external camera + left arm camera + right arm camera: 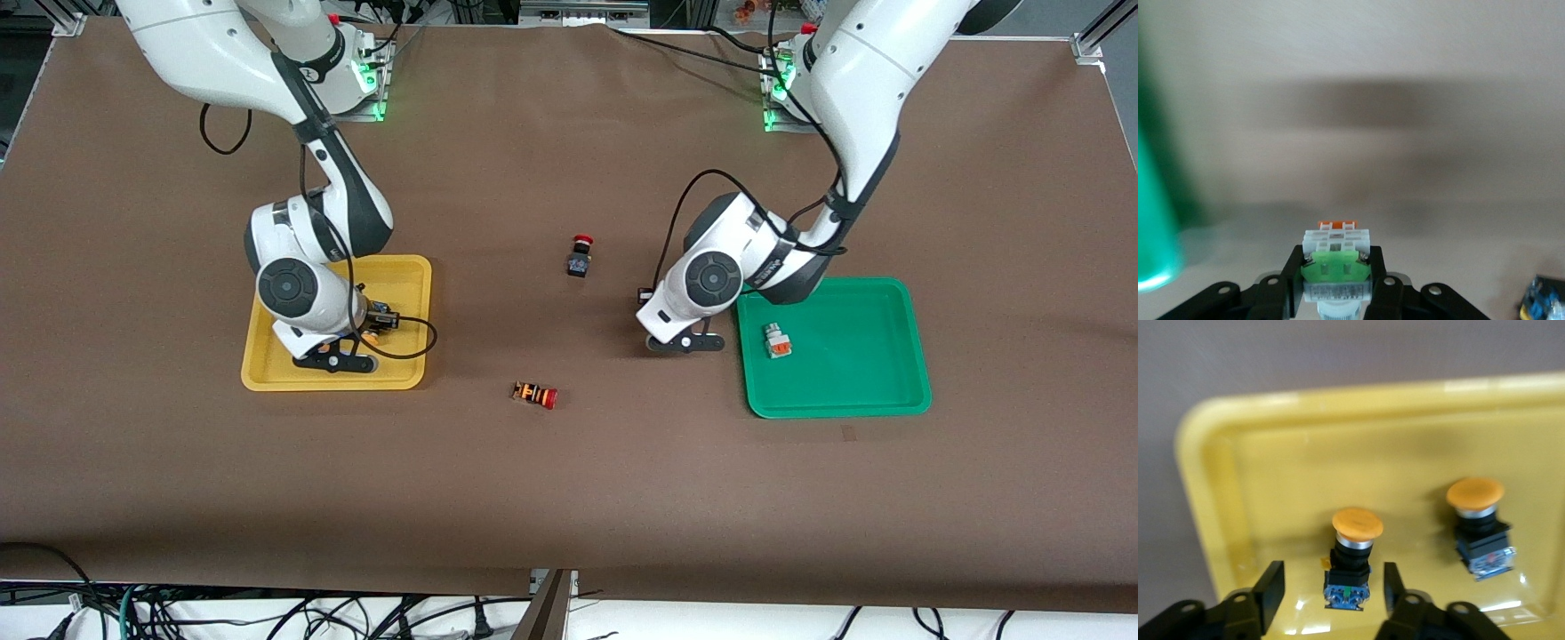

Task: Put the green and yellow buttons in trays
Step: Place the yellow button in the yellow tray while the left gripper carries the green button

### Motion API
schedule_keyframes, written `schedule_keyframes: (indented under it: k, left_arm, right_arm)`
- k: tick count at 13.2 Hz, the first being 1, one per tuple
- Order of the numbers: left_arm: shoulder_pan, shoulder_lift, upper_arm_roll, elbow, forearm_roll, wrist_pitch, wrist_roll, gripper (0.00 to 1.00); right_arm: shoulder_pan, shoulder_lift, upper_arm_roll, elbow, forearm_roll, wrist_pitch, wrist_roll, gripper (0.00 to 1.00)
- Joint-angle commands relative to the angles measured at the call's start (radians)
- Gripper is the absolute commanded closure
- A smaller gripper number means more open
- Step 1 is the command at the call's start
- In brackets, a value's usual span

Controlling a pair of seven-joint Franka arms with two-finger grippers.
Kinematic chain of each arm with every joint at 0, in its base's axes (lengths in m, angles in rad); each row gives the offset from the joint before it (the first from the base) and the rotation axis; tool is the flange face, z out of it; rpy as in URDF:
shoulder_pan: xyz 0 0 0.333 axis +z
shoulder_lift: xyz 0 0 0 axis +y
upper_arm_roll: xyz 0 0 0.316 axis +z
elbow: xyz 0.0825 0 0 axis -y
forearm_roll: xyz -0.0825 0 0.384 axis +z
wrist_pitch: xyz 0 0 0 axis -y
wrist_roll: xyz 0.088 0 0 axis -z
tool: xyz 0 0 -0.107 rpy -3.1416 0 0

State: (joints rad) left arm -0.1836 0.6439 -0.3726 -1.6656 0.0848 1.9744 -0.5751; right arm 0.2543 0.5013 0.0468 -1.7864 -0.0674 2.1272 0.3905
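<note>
My left gripper (680, 344) (1336, 267) is shut on a white-grey square button with a green face (1336, 257), low over the bare table beside the green tray (876, 302) (1155, 227). A white-grey button with an orange face (780, 340) lies in that tray. My right gripper (336, 357) (1333, 587) is open, low over the yellow tray (404, 267) (1258, 440). Its fingers stand on either side of a black button with a yellow-orange cap (1355, 550), apart from it. A second yellow-capped black button (1478, 527) lies beside it in the tray.
A black button with a red mushroom cap (580, 256) stands mid-table, between the trays. An orange-striped button with a red cap (534, 395) lies nearer the front camera. A blue-and-black object (1545, 303) shows at the edge of the left wrist view.
</note>
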Motion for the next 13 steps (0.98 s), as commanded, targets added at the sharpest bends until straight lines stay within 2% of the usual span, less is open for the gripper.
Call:
schedule_keyframes:
  k: [1,3,6,8,9,10,11,12,13]
  left_arm:
    - [0.082,-0.03,0.007,0.145,0.03,-0.265,0.16,0.99]
    - [0.169,-0.038,0.006,0.15,0.114,-0.31,0.321,0.98]
    - [0.274,-0.018,0.006,0.138,0.245,-0.295,0.499,0.96]
    - [0.337,0.026,0.006,0.126,0.282,-0.238,0.637,0.94]
    - [0.364,0.036,0.006,0.115,0.283,-0.198,0.7,0.87]
    - [0.381,0.039,0.006,0.109,0.283,-0.174,0.748,0.79]
    - [0.385,0.045,0.004,0.109,0.282,-0.169,0.758,0.29]
    - [0.382,0.042,0.004,0.113,0.28,-0.173,0.752,0.0]
    - [0.38,0.034,0.003,0.118,0.271,-0.18,0.748,0.0]
  right_arm:
    - [-0.007,-0.053,-0.004,0.183,-0.002,-0.229,-0.073,0.0]
    - [-0.018,-0.128,0.004,0.255,0.011,-0.364,-0.064,0.0]
    - [-0.035,-0.269,0.048,0.251,0.011,-0.447,-0.064,0.0]
    - [-0.052,-0.331,0.062,0.251,0.011,-0.49,-0.073,0.0]
    - [-0.067,-0.355,0.061,0.255,0.011,-0.516,-0.074,0.0]
    - [-0.087,-0.39,0.059,0.255,0.012,-0.533,-0.074,0.0]
    - [-0.092,-0.417,0.056,0.255,0.011,-0.524,-0.074,0.0]
    - [-0.093,-0.437,0.053,0.26,0.003,-0.523,-0.074,0.0]
    - [-0.098,-0.449,0.047,0.269,0.006,-0.529,-0.074,0.0]
